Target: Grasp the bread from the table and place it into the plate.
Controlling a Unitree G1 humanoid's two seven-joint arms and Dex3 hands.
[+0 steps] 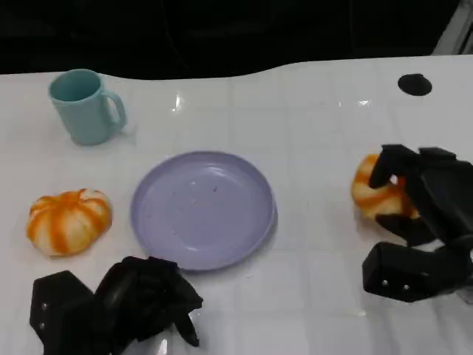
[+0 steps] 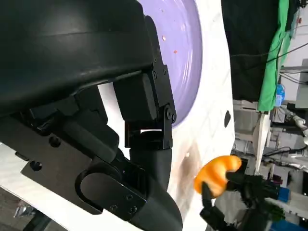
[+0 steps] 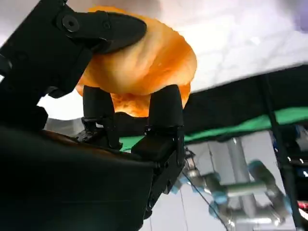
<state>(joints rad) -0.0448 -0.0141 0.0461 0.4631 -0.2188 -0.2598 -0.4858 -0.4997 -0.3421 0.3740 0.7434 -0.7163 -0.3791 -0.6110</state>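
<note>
Covering much of the bread (image 1: pixel 375 194), the right hand (image 1: pixel 421 211) leaves only the orange, white-striped left part of it showing in the head view, so its far side and whether it rests on the white table (image 1: pixel 310 133) are hard to tell there; the right wrist view settles the hold, with one black finger (image 3: pixel 108 30) lying over the top of the bread (image 3: pixel 144 62) and two more pressed against its other side, so the hand grips it firmly. Seen from the left wrist, the same bread (image 2: pixel 217 174) is an orange lump among dark fingers, small and far off. It sits at the table's right side, well apart from the lavender plate (image 1: pixel 203 209), which lies at the centre with bare white surface between the two. The left hand (image 1: pixel 144 296) hovers near the front edge just below the plate's rim, its fingers curled in and holding nothing, its lower part cut off by the frame. A second striped orange bread roll (image 1: pixel 68 220) lies left of the plate; a teal mug (image 1: pixel 85 106) stands behind it, near the table's curved far edge; a black round mark (image 1: pixel 414 84) sits near the far right corner.
</note>
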